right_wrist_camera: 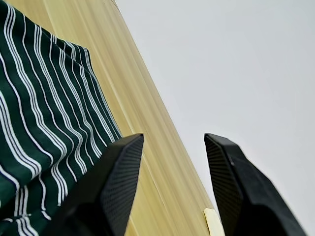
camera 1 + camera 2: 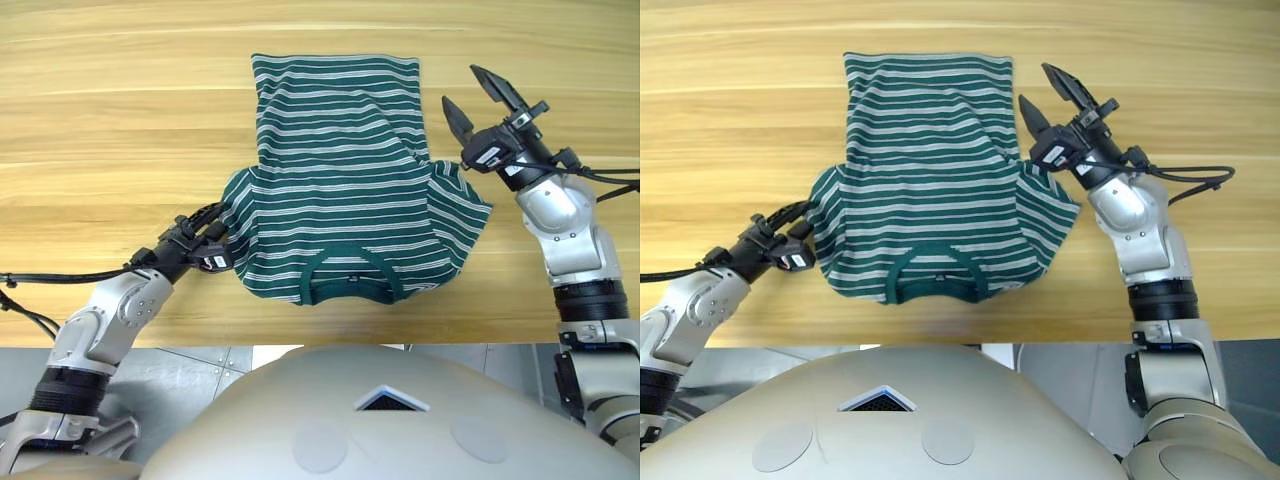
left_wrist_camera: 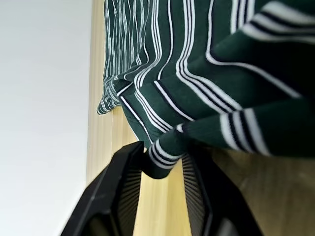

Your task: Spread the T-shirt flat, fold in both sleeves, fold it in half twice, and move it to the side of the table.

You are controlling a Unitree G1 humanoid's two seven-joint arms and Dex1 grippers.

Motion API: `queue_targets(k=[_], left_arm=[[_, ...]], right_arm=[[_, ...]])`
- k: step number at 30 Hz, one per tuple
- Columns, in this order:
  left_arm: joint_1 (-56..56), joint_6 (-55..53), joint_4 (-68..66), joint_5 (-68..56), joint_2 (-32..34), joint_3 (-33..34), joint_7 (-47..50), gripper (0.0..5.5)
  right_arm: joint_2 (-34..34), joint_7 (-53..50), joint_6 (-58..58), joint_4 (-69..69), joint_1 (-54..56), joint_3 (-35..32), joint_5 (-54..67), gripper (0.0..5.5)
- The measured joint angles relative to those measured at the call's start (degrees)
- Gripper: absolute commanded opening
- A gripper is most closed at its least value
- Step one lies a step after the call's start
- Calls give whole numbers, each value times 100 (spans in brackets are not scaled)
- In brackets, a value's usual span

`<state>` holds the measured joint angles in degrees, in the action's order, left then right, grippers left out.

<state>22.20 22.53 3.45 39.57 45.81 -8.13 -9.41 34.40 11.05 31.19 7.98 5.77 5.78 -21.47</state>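
Green, white-striped T-shirt point(image 2: 335, 180) lies on a pale wooden surface point(image 2: 100, 120), with its collar point(image 2: 350, 275) by the near edge. The left jaws are clamped on the tip of its left sleeve point(image 2: 240, 200). Farther back, the right jaws stand apart beside the shirt's right side, just past the right sleeve point(image 2: 460, 208). The hem lies farthest.

A dark green T-shirt point(image 2: 340, 170), crossed by thin white stripes grouped in narrow bands, lies on a pale honey-coloured wooden table point(image 2: 110, 120) with fine, straight grain. The shirt's collar point(image 2: 352, 292) is plain green, unstriped. The left gripper point(image 3: 165, 164) and right gripper point(image 2: 461, 85) are black, their inner pads finely ribbed. Grey floor tiles point(image 2: 190, 365) show past the table's near edge.
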Motion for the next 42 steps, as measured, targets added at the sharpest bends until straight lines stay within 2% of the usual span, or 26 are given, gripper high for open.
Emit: queue_targets(k=[13, 22, 31, 37, 42], left_arm=[[-121, -4, -3, -127, 88, 21, 36, 1], [-202, 94, -175, -276, 4, 14, 276, 1], [-235, 621, -146, -789, -733, -127, 625, 1], [-467, 949, -128, -841, -830, -51, 689, 1], [-978, 1242, -329, -820, -901, -291, 479, 1]], right_arm=[[-16, -32, -62, -98, -152, -142, 8, 230], [-19, -120, -94, -150, -370, -318, 15, 230], [-25, -251, -91, -97, -515, -428, 13, 230], [-96, -352, -86, -64, -538, -425, 9, 230], [-172, -366, -87, 23, -547, -401, -2, 230]])
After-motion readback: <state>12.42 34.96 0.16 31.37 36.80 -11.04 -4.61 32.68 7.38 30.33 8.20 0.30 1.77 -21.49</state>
